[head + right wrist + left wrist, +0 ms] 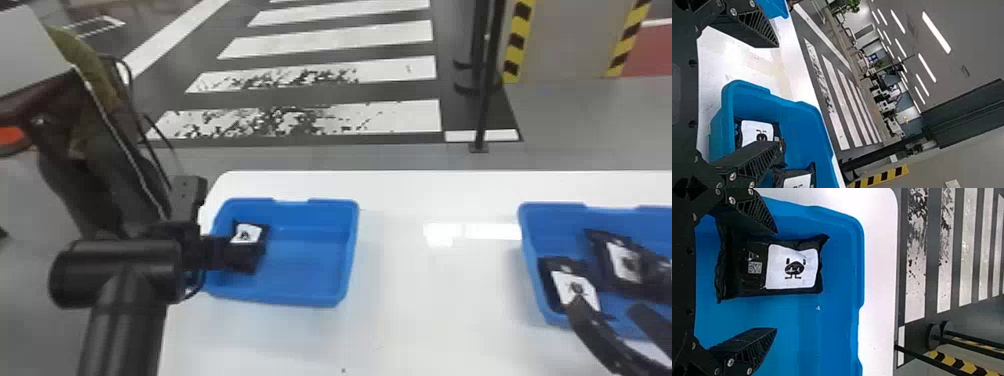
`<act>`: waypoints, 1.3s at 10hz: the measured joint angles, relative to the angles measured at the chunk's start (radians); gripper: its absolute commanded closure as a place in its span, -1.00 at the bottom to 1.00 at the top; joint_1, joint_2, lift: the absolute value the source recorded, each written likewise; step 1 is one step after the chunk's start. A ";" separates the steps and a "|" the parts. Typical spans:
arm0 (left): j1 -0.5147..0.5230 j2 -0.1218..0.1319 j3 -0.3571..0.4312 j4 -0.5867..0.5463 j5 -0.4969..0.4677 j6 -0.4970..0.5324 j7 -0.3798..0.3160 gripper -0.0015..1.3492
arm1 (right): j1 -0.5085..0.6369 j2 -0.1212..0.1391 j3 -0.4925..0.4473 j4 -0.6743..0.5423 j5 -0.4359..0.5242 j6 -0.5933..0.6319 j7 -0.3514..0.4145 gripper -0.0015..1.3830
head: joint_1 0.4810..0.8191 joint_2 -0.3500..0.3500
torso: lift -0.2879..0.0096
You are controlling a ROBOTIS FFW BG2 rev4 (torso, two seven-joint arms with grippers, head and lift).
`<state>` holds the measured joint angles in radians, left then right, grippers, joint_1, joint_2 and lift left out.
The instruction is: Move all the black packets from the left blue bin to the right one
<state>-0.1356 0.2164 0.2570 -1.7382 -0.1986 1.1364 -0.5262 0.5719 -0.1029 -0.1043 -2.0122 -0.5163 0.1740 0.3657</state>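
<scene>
In the head view my left gripper (222, 252) is low over the left blue bin (300, 295), by a black packet with a white label (246, 235) at that bin's left side. My left gripper (776, 281) is open in the left wrist view, with the packet (793, 268) between and beyond its fingers, nearer one of them. My right gripper (606, 307) stands open over the near part of the right blue bin (532, 260). Black packets lie in there, one (575, 285) partly behind a finger. In the right wrist view that gripper (779, 94) holds nothing; a packet (757, 131) lies beyond one finger.
Both bins stand on a white table (430, 300), with a wide stretch of tabletop between them. The table's far edge runs behind the bins. On the floor beyond are a black post (482, 110) and white stripes. A person stands at the left, beyond the table.
</scene>
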 measured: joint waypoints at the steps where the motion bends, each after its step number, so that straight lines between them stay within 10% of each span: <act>1: -0.023 0.002 -0.016 0.025 -0.003 0.018 0.005 -0.71 | 0.000 0.000 0.002 0.006 -0.011 0.005 0.002 -0.77 | 0.27 0.67 | -0.01; 6: -0.098 -0.009 -0.055 0.097 -0.070 0.173 0.038 -0.31 | -0.002 0.000 0.005 0.023 -0.056 0.030 0.007 -0.77 | 0.27 0.70 | -0.01; 9: -0.106 -0.011 -0.047 0.104 -0.106 0.180 0.040 0.77 | -0.003 0.000 0.005 0.030 -0.073 0.039 0.009 -0.77 | 0.27 0.75 | -0.01; 13: -0.062 -0.012 -0.066 0.021 -0.079 0.084 0.007 0.79 | -0.001 -0.001 0.004 0.030 -0.086 0.040 0.016 -0.77 | 0.27 0.68 | -0.01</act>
<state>-0.1979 0.2041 0.1908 -1.7169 -0.2776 1.2207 -0.5194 0.5707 -0.1042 -0.1006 -1.9825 -0.6024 0.2136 0.3819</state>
